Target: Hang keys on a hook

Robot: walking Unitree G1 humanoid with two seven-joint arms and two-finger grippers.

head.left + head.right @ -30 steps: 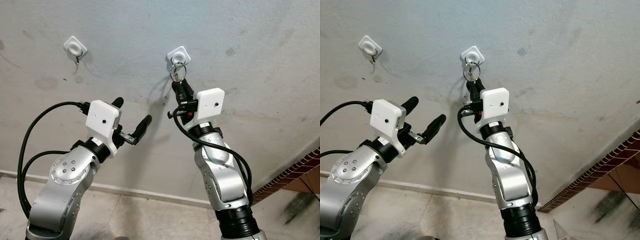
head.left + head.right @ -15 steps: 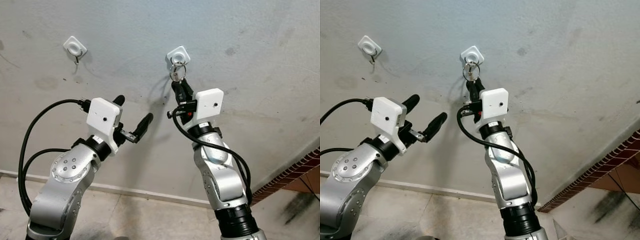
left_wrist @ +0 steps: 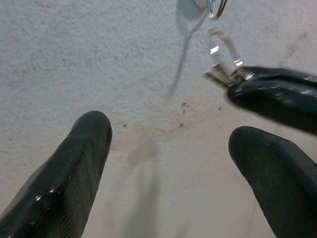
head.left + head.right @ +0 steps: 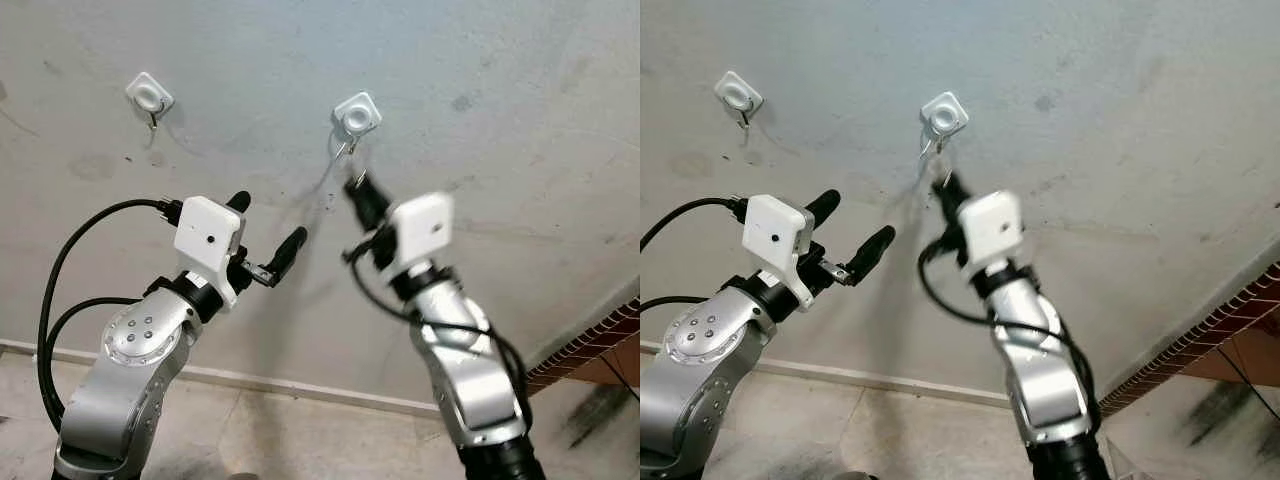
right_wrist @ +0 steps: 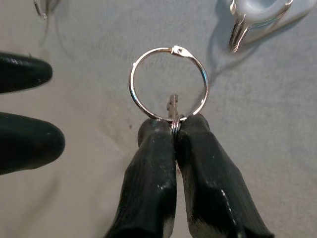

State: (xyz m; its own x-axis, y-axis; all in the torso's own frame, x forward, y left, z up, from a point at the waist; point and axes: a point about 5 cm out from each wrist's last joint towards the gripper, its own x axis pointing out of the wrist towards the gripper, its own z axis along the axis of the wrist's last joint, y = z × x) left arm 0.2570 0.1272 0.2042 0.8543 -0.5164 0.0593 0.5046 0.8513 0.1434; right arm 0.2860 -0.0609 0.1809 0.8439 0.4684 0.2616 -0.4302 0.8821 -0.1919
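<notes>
The right hand (image 5: 174, 130), fingers pressed together, pinches the keys' ring (image 5: 168, 83) just below the hook (image 4: 356, 118) on the wall (image 4: 520, 90), off it, while the left hand (image 4: 265, 236) hovers spread nearby.

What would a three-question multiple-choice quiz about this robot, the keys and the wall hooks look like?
1. Where is the key ring?
A. on the hook
B. below the hook, off it
C. on the floor

2. How many white wall hooks are there?
A. one
B. two
C. four

3. How are the left gripper's fingers?
A. spread apart
C. pinched on keys
B. wrapped round a hook

Answers:
1 B: the right gripper pinches the ring short of the near hook.
2 B: one hook on the left, another above the right gripper.
3 A: bare wall shows between the fingers.
</notes>
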